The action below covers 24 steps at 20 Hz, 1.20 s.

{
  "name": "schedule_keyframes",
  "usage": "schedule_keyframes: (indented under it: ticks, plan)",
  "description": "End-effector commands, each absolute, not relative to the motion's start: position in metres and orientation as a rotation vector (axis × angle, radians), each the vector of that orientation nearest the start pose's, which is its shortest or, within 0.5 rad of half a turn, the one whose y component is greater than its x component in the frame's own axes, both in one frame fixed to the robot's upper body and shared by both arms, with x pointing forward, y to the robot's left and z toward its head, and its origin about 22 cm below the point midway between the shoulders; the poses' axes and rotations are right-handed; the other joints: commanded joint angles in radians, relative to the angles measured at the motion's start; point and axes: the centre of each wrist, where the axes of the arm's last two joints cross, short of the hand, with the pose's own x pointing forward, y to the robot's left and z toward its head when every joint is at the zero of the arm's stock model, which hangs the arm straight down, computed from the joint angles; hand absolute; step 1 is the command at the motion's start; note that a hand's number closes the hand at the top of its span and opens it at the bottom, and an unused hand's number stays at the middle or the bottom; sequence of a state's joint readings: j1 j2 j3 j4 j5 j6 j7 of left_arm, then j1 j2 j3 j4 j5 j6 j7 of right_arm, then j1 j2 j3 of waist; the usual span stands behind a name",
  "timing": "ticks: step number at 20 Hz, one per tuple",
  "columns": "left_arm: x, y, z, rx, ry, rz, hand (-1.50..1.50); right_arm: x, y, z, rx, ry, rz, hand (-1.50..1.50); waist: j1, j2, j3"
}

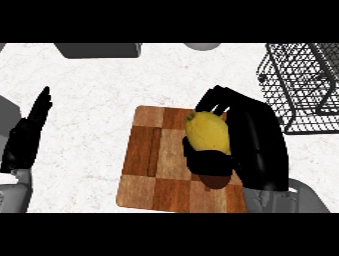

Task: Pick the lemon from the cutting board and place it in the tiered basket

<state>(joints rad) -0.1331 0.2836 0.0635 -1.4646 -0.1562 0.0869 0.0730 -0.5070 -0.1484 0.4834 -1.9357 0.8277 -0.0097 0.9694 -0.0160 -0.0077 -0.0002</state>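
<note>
Yellow and oval, the lemon point(207, 132) lay lengthwise over the right half of the cutting board point(153, 160), its pointed tip toward the board's far edge. The right hand point(253, 145) was wrapped round it: black fingers point(215, 102) curled over the fruit's far end and right side, and the thumb point(210, 164) crossed under its near end, so the hand was closed on the lemon. Whether the fruit was touching the wood or lifted just off it could not be told from the head view.

The board was a wooden chequer of light and dark brown squares with a narrow groove running along its left part; it sat near the middle of the bench point(91, 85), its near edge close to the bench's front. The grey right forearm point(286, 197) came in over the board's near right corner.

Toward the bench's far right corner stood the tiered basket point(308, 75), black wire mesh, well apart from the lemon. Near the left edge the left hand point(26, 135) rested open, fingers straight and pointing away, holding nothing. A grey box-like shape point(98, 49) sat at the far edge, and a rounded pale one point(201, 46) beside it
</note>
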Motion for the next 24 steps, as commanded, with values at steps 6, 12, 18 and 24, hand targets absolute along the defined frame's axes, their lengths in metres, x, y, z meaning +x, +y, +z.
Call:
schedule_keyframes:
  ticks: [6, 12, 18, 24]
  plan:
    - [0.290, 0.291, 0.038, 0.438, -1.545, -0.224, 0.00, 0.240, -0.163, 0.256, -1.114, -1.614, 0.568, 1.50, 0.005, 0.006, 0.000]
    - [0.279, 0.291, 0.042, 0.443, -1.548, -0.225, 0.00, 0.268, -0.189, 0.294, -0.974, -1.630, 0.532, 1.50, 0.020, 0.007, 0.000]
    - [0.288, 0.298, 0.033, 0.447, -1.538, -0.236, 0.00, 0.305, -0.215, 0.290, -1.055, -1.606, 0.653, 1.50, 0.021, 0.010, 0.000]
    - [0.288, 0.293, 0.039, 0.423, -1.541, -0.227, 0.00, 0.328, -0.243, 0.273, -1.401, -1.434, 0.743, 1.50, 0.023, 0.012, 0.000]
